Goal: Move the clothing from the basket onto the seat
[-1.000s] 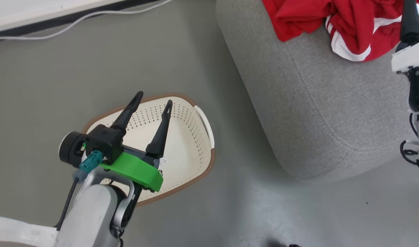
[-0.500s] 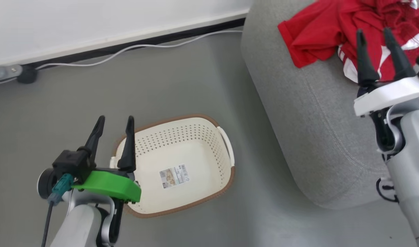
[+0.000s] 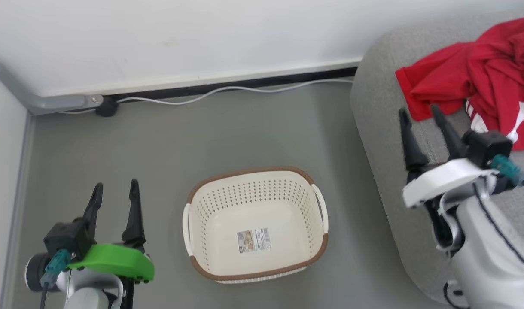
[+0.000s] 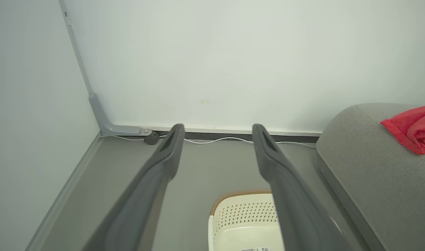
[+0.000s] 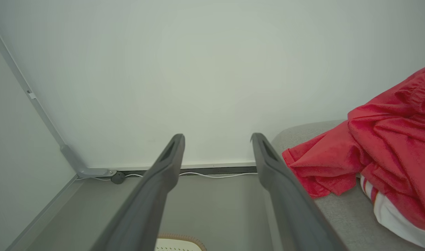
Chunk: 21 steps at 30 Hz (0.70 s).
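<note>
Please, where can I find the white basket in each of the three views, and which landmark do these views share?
Head view: the basket is in the lower middle of the picture.
Left wrist view: the basket is at the bottom edge, right of the middle, cut off.
Right wrist view: a small part of the basket rim is at the bottom edge, slightly left of the middle.
Shared landmark: the white cable at the foot of the wall.

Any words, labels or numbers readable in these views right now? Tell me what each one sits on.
Nothing here can be read.
The sticker on the bottom of the basket: printed, with what looks like a barcode, too small to read.
The clothing on the seat: white stripes, no lettering to be made out.
</note>
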Tool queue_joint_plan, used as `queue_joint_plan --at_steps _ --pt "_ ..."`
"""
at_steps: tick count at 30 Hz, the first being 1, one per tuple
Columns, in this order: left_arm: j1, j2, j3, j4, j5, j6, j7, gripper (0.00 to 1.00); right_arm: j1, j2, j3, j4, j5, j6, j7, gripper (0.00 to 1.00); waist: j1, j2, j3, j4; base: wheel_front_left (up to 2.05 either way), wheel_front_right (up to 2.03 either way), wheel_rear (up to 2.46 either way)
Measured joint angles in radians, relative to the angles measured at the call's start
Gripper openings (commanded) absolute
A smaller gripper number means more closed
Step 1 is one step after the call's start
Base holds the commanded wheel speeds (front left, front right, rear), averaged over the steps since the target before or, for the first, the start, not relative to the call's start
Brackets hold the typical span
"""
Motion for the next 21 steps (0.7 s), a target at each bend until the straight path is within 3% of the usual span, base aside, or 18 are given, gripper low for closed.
queue_joint_plan --at_steps 10,21 --pt "0.103 0.008 0.049 -0.002 -0.009 0.004 -0.003 1.00 0.149 0.076 0.042 -0.018 -0.007 -0.030 0.000 1.00 0.0000 0.0000 -0.092 0.063 0.00 0.00 0.00" --pt "0.157 0.016 0.080 -0.032 -0.004 0.012 -0.009 1.00 0.225 0.081 0.048 -0.066 -0.008 -0.057 0.000 1.00 0.0000 0.0000 -0.131 0.076 0.00 0.00 0.00"
